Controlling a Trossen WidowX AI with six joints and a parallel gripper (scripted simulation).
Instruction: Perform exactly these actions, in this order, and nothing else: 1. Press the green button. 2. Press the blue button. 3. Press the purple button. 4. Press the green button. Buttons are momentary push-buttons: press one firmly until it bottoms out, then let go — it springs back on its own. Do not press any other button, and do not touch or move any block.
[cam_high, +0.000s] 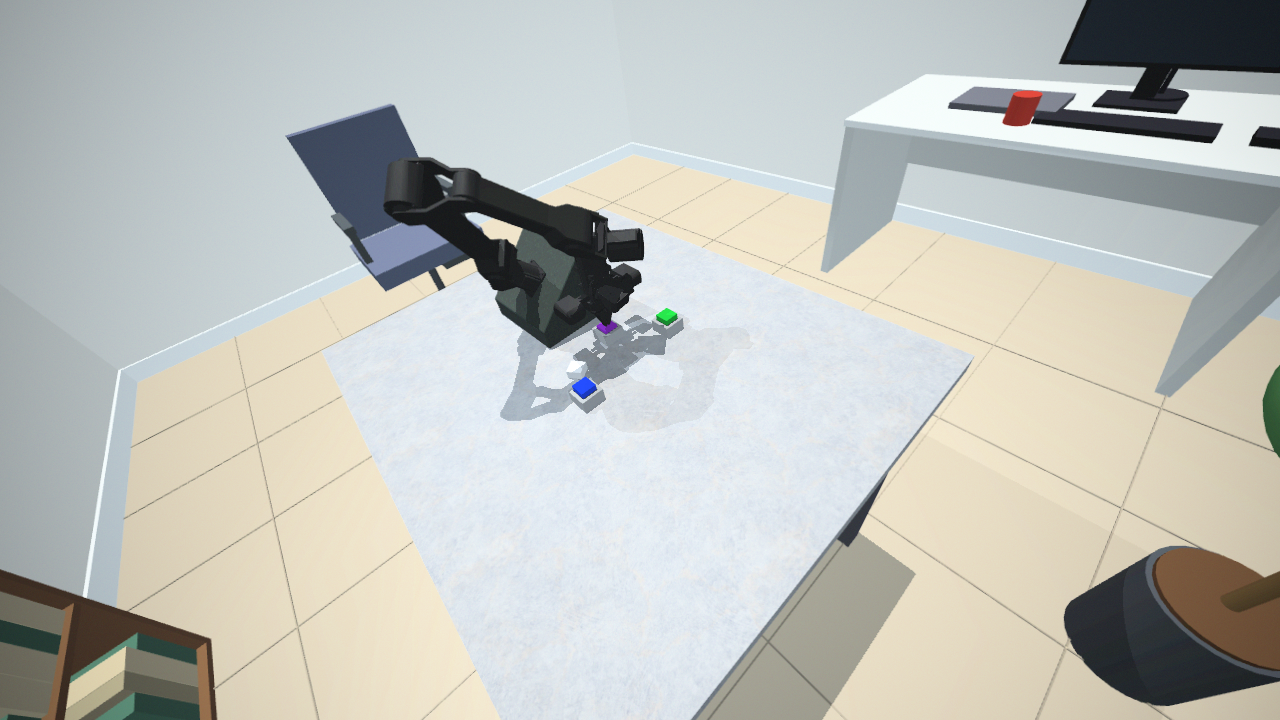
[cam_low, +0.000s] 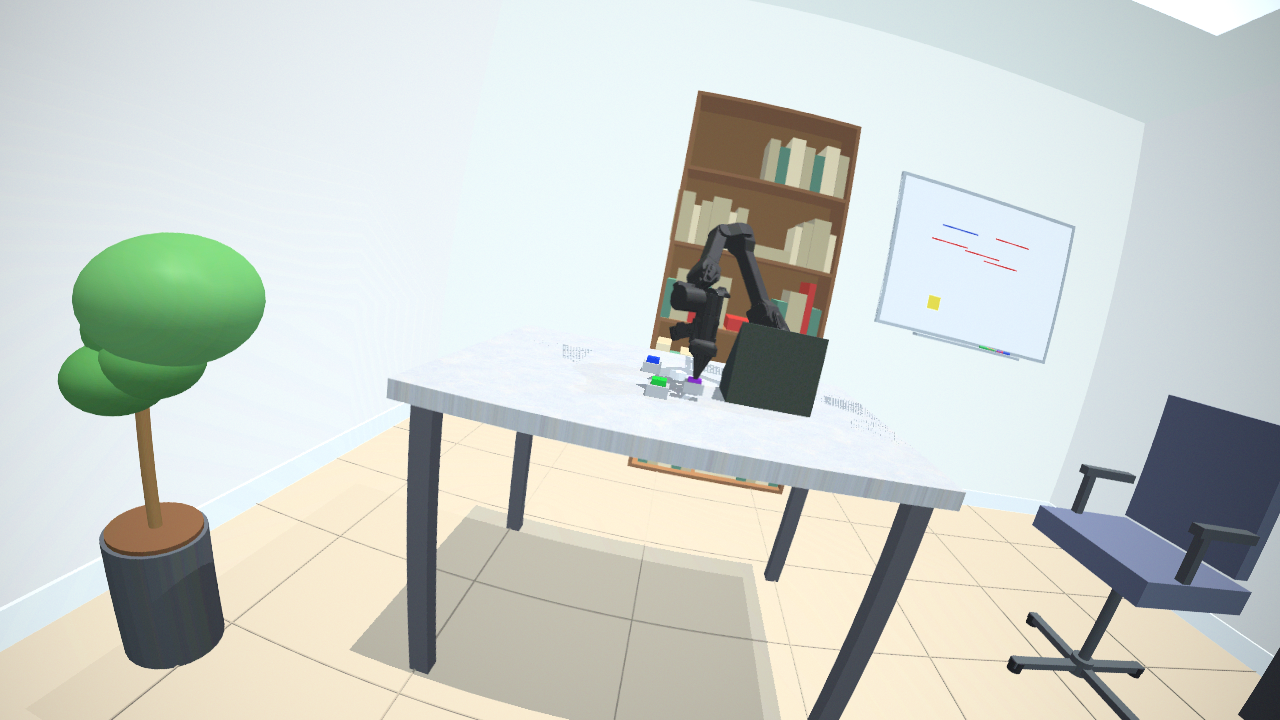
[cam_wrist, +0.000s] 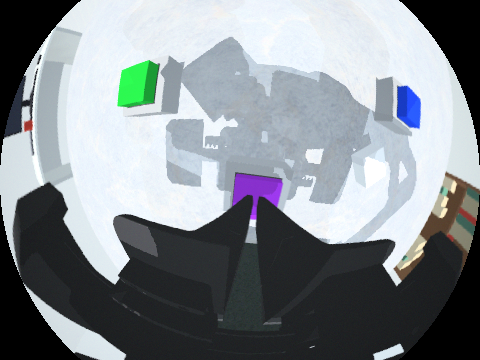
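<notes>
My gripper (cam_high: 607, 321) (cam_low: 696, 377) (cam_wrist: 254, 202) is shut and empty, pointing down with its tips at the top of the purple button (cam_high: 606, 328) (cam_low: 693, 381) (cam_wrist: 257, 186). The tips hide part of the purple cap in the wrist view. They seem to touch it; how far the cap is pressed down is hard to tell. The green button (cam_high: 666, 316) (cam_low: 658, 381) (cam_wrist: 137, 84) stands raised on its grey base, at the left in the wrist view. The blue button (cam_high: 584, 387) (cam_low: 652, 360) (cam_wrist: 409, 107) stands raised on its base, at the right in the wrist view.
A small white block (cam_high: 576, 368) (cam_wrist: 369, 170) lies between the purple and blue buttons. The arm's dark base block (cam_low: 773, 369) stands close beside the purple button. All stand on the pale table (cam_high: 626, 537) (cam_low: 554, 402). The arm's shadow falls around the buttons.
</notes>
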